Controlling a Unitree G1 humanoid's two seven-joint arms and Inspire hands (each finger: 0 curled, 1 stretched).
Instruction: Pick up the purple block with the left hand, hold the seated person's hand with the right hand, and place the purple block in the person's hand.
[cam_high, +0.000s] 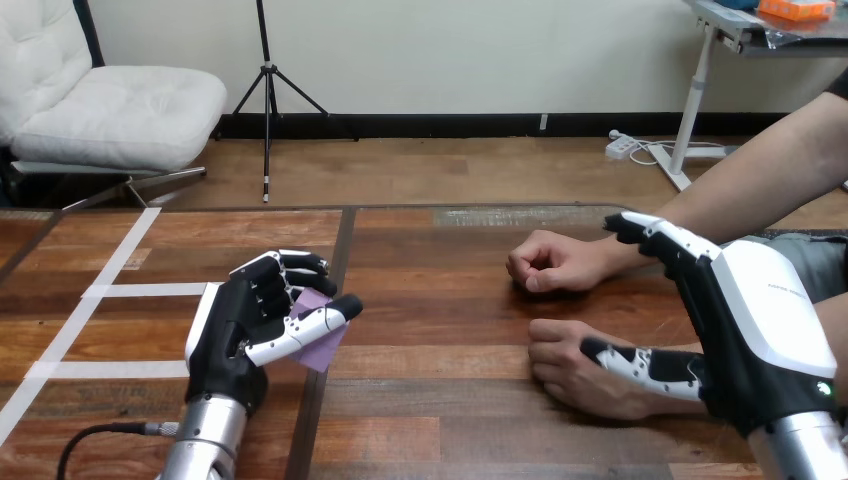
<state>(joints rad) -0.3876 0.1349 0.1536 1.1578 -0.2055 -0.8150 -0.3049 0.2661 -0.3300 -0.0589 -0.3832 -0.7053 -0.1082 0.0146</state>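
The left robot hand had the purple block pinched between thumb and curled fingers, well to the left of the person's nearer hand and apart from it across the wooden bench. Whether the block's lower corner had cleared the bench could not be told. The right robot hand was just to the right of that nearer hand, spread wide. Its thumb lay across the back of the nearer hand, and its fingers reached away beyond it towards the wrist of the person's farther hand. They were not closed round either one. The nearer hand rested on the bench, knuckles up and fingers tucked under. The farther hand lay just beyond it, also balled into a fist. By these signs the pick-up looked done, and the step in hand appeared to be taking hold of the person's hand, begun but not yet secured. The next move would likely call for the right robot hand to close gently round the nearer hand. That hand would then need to turn palm up and open. After that the left arm would carry the block rightward across the bench to a spot over the nearer hand and loosen its pinch only once the palm was ready beneath.
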